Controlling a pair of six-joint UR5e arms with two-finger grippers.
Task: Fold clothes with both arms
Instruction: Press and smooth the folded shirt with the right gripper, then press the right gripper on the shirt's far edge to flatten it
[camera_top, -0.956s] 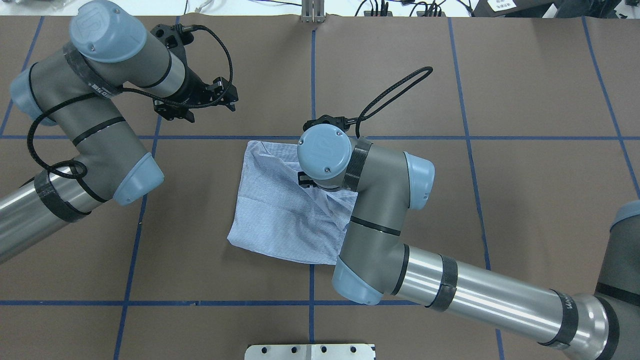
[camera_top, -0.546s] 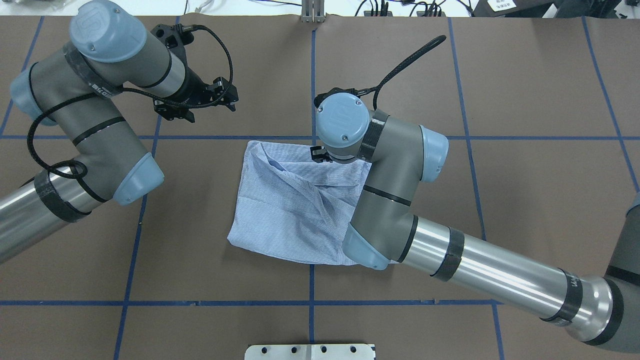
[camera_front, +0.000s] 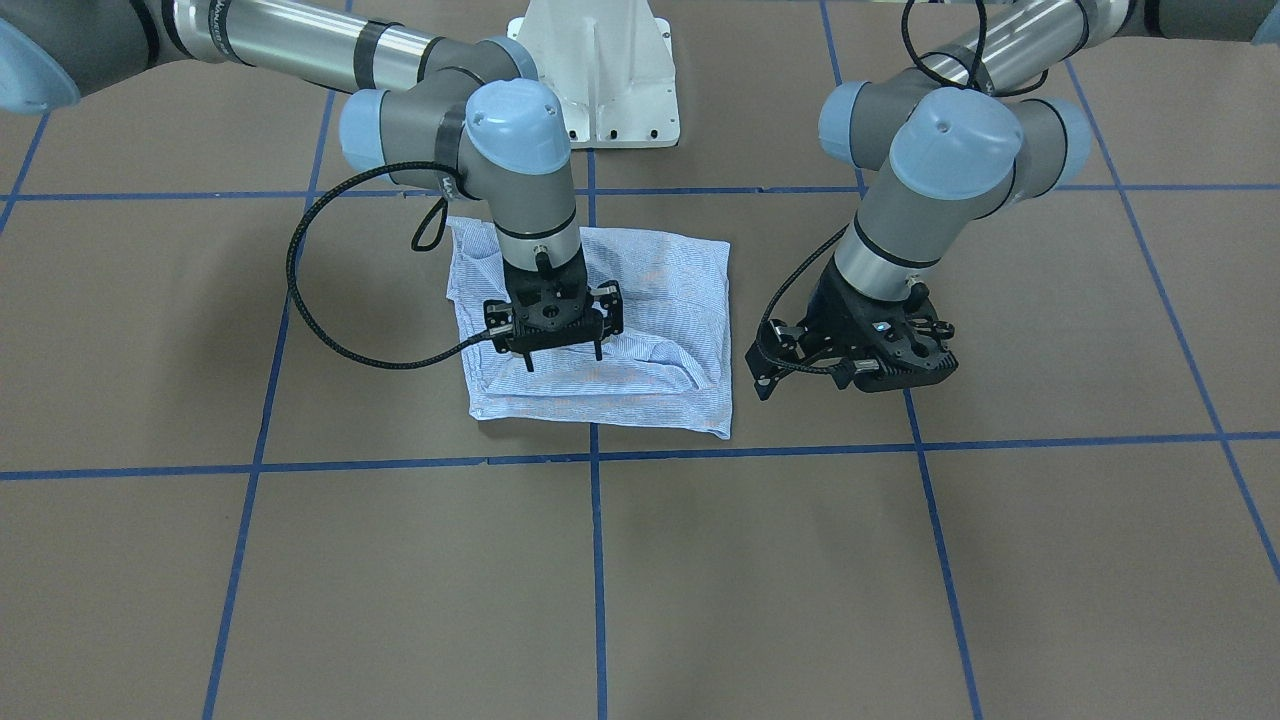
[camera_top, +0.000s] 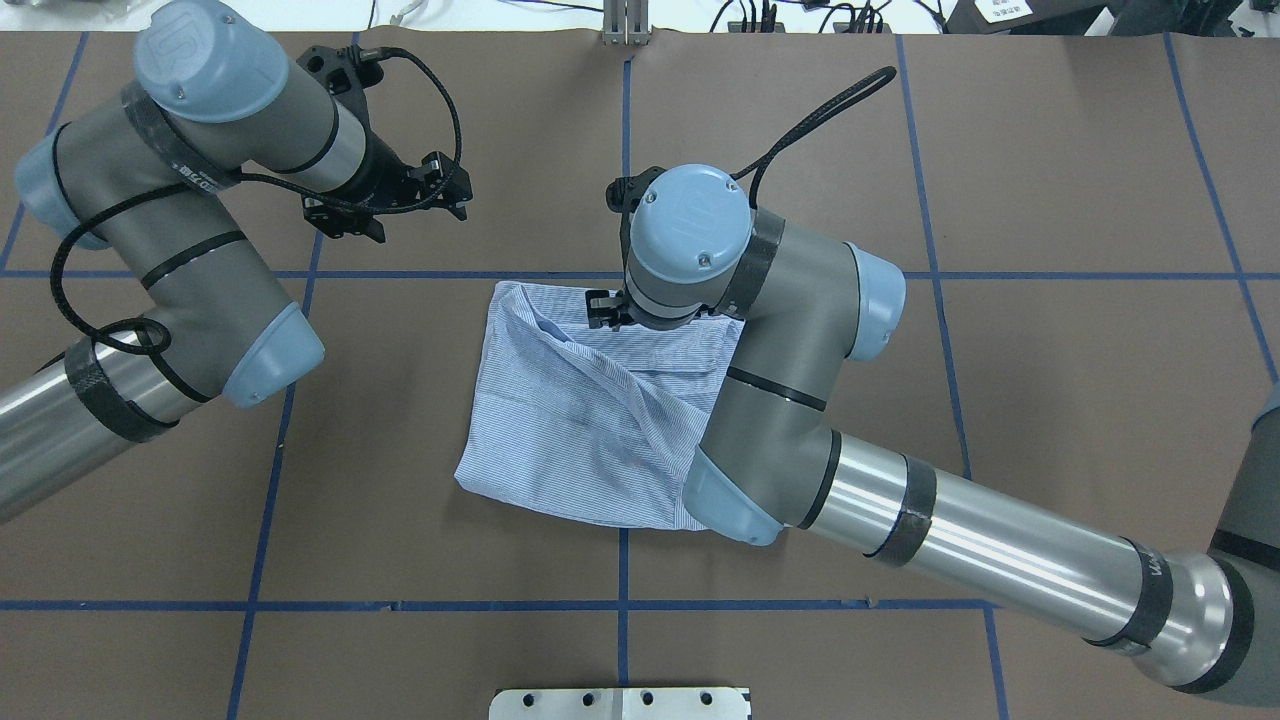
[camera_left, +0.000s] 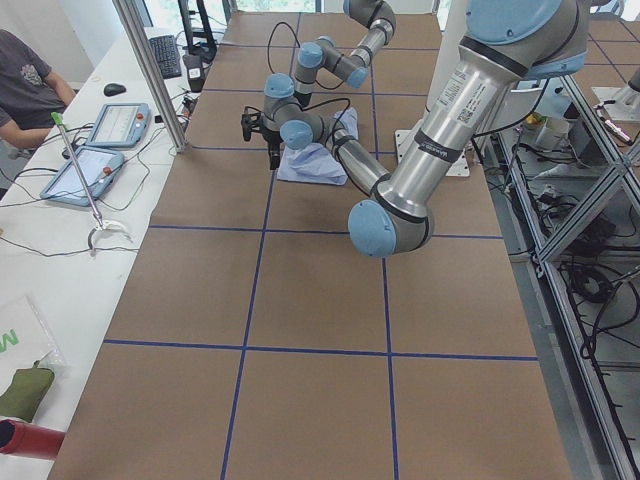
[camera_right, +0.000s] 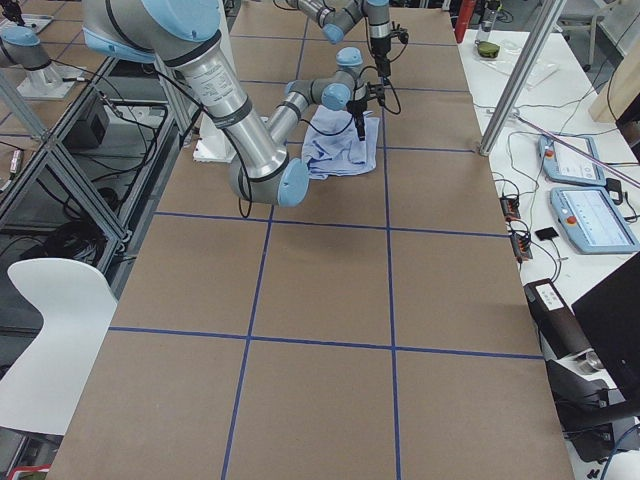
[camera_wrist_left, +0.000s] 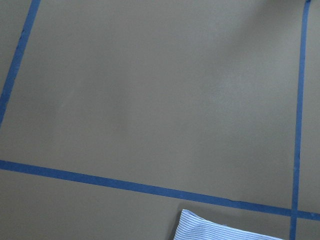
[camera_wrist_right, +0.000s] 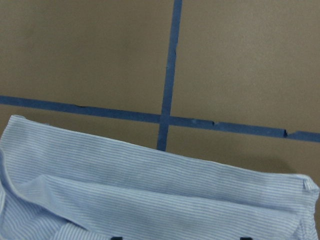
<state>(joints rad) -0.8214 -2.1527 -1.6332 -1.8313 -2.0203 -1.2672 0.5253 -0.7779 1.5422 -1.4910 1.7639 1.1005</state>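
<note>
Front-facing view: the folded striped shirt (camera_front: 650, 330) is lying flat on the brown table (camera_front: 300, 560), straddling a line of blue tape (camera_front: 598, 600), in front of the white base (camera_front: 600, 70). The right gripper (camera_front: 560, 358) is pointing straight down over the shirt, its 2 fingers spread wide and gripping nothing. Whether the tips are touching the cloth I cannot tell. The left gripper (camera_front: 810, 375) is hanging tilted just beside the shirt, over bare table, also spread and empty.

Overhead view: the shirt (camera_top: 570, 430) is showing as a rough rectangle with a diagonal crease. The right arm's wrist is covering its far right corner, hiding most of the right gripper (camera_top: 605, 305). The left gripper (camera_top: 420, 225) is standing apart from the shirt, beyond its far left corner.

Side views: the shirt (camera_left: 310, 162) (camera_right: 345, 150) is appearing as a small bundle near both arms.

Left wrist view: 1 striped corner of the shirt (camera_wrist_left: 220, 231) is peeking in at the bottom edge, near crossing tape lines.

Right wrist view: the shirt's folded edge (camera_wrist_right: 150, 190) is filling the lower half, with a tape crossing just beyond it.
</note>
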